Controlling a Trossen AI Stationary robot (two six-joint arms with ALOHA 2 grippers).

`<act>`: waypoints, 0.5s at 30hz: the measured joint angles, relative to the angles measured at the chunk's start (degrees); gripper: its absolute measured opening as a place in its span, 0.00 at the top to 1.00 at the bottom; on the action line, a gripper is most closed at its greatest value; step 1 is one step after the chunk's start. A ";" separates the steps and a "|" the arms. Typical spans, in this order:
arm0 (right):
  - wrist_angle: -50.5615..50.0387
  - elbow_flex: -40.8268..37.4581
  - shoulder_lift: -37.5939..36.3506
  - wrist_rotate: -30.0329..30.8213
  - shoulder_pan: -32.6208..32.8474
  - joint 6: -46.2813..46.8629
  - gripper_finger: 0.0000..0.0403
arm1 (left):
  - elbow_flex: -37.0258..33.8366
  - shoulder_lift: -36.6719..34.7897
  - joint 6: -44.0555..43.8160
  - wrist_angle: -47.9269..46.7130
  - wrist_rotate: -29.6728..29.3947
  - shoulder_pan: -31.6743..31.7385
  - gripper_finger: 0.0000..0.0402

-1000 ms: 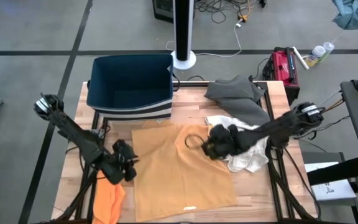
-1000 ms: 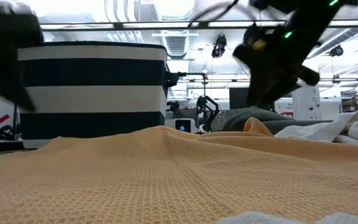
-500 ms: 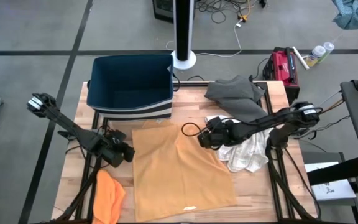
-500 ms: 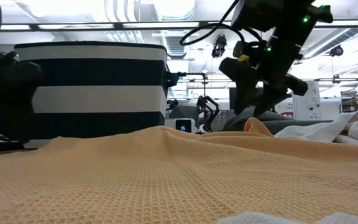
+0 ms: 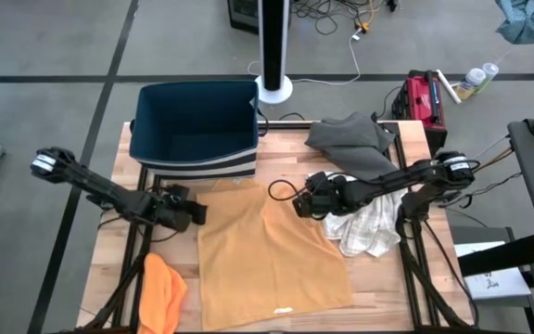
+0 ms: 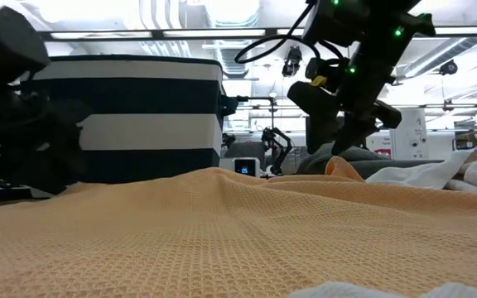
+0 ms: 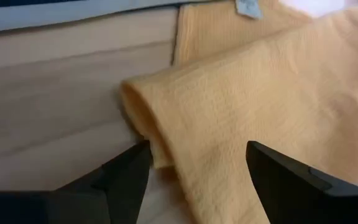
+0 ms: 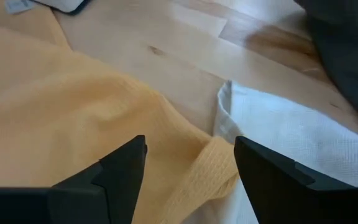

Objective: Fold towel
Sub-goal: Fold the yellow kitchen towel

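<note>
Yellow-orange towel spread on the wooden counter, both grippers at its far corners with nothing held.

The left gripper sits at the towel's left far corner, fingers apart around a rolled-up edge without gripping it. The right gripper is at the right far corner, its fingers likewise spread over a bunched fold, beside a white cloth. A navy striped basket stands behind the towel, a grey cloth to its right. A brighter orange cloth lies near the left front; it seems separate from the towel.
</note>
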 joint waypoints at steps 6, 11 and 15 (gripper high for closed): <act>-0.16 -0.51 0.13 -3.02 -1.74 2.63 0.40 | -1.72 1.97 2.34 3.82 -0.03 3.74 0.39; -0.20 -1.16 0.13 -5.23 -4.11 4.63 0.44 | -1.89 3.81 8.44 9.58 -0.26 3.81 0.43; -0.04 -1.18 0.13 -8.97 -4.09 4.87 0.48 | -1.89 6.34 12.00 14.56 -0.43 3.81 0.59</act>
